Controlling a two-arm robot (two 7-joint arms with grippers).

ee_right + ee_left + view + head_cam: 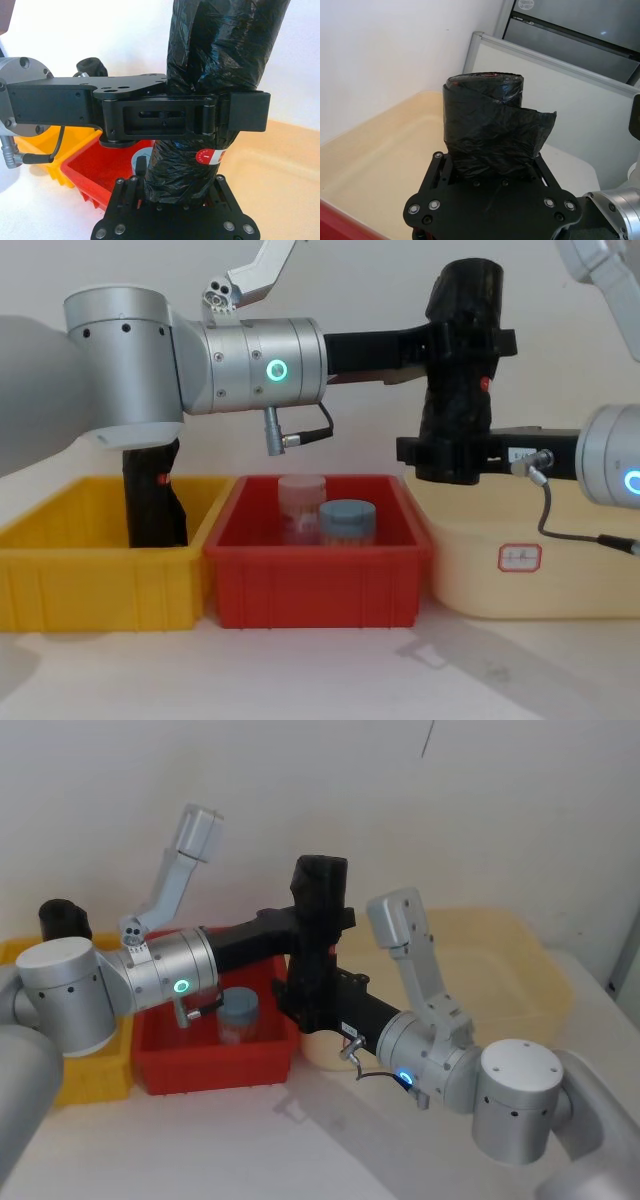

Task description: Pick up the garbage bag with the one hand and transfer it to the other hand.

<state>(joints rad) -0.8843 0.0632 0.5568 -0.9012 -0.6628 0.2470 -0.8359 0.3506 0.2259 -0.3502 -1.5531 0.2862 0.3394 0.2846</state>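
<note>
Standing upright in the air, the tall black roll of crinkled plastic, the garbage bag [465,300], is high above the place where the red plastic bin [315,580] and the cream plastic tub [470,570] meet, and it touches neither of them. A small round red mark [207,156] sits on the bag a little under its middle.

The left gripper [465,345], black with a thick silver wrist and a glowing green ring light, reaches in from the left. Its two fingers are pressed on the bag just above the red mark, one on each side. The right gripper [450,455], flat and black with a grey cable at its silver wrist, comes from the right and clamps the lower end of the same bag. So both grippers hold the bag together, the left one higher and the right one lower.

Inside the red bin stand a translucent jar [300,502] and a jar with a blue lid [347,520], close to each other. On the left, touching the red bin, is a yellow plastic bin [90,580], and a second black roll [152,495] stands upright in it. The tub carries a small white label [520,557] on its front wall. All three containers rest on a white table [300,670].
</note>
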